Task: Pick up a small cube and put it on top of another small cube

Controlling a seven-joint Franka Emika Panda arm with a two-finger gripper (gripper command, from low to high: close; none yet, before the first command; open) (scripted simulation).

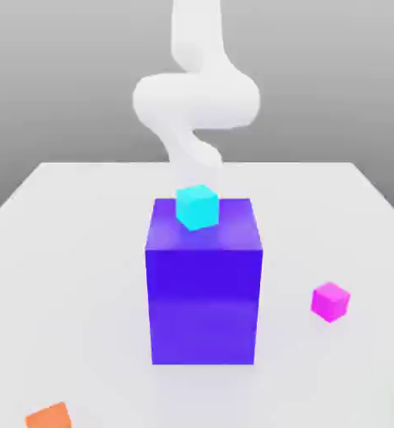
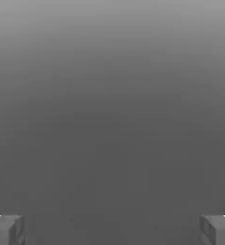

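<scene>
The small bright magenta-pink cube [image 1: 330, 301] with glossy faces sits alone on the pale white table [image 1: 74, 251], toward the exterior view's right and beside the big blue-violet block [image 1: 203, 284]. A small cyan cube [image 1: 197, 206] rests on the top of this block. The white robot arm [image 1: 196, 100] rises behind the block, so the pink cube lies well apart from it, off to the right. In the hand view the gripper [image 2: 112, 229] is released, its two grey fingertips [image 2: 6, 228] standing wide apart with nothing between them.

No readable text, labels or numbers
</scene>
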